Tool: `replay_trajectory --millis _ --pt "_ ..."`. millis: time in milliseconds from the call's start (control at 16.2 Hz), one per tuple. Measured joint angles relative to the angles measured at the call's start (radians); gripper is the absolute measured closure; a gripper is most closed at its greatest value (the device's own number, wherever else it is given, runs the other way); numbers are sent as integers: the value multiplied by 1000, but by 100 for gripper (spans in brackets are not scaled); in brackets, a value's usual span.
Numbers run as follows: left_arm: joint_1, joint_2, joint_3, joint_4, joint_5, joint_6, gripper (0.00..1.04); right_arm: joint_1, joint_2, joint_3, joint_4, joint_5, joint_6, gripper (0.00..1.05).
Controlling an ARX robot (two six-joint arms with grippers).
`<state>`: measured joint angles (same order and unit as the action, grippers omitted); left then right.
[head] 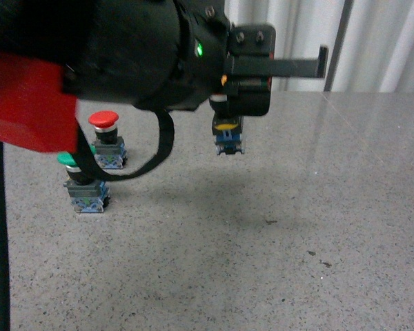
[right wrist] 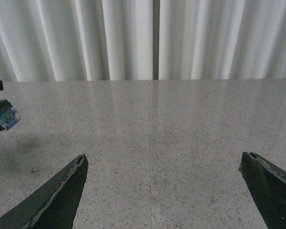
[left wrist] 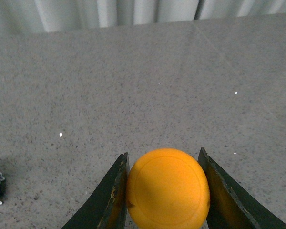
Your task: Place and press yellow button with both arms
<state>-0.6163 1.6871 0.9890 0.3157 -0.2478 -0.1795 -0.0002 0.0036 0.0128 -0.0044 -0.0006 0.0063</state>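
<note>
Grey speckled stone tabletop (head: 317, 227) runs back to white pleated curtains (right wrist: 205, 38), and the action sits in the upper middle of the front view. The left gripper (left wrist: 163, 155) is clamped on the yellow button (head: 228, 135), its two dark fingers (left wrist: 112, 195) pressed against either side of the yellow cap, which fills the lower middle of the left wrist view. In the front view the button hangs tilted, cap up and blue base down, clear of the table with a soft shadow on the stone below it. The move ahead turns on this: the button's long axis is tilted and the bare surface lies straight beneath its base, so the descent must also right it to seat it standing. The red-capped switch (head: 105, 138) and green-capped switch (head: 83, 183) stand at the left of the front view, well apart from the drop spot. The right gripper (right wrist: 162, 160) is spread wide and empty over open table. A blue base at the far left edge of its view is probably the held button, though I cannot be sure; if so, that arm must travel sideways to press.
</note>
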Motion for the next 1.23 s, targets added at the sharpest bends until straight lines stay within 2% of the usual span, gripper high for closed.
replay_trajectory --millis 62,185,308,1231 --pt "-5 39 6 5 -7 -27 69 0 0 0 0 0 0 7" --pt "32 140 63 11 46 -51 69 0 0 0 0 0 0 7" --pt "39 194 92 1 3 -89 69 0 0 0 -1 0 0 7" --pt "0 205 90 -21 -29 -129 69 0 0 0 0 0 0 7"
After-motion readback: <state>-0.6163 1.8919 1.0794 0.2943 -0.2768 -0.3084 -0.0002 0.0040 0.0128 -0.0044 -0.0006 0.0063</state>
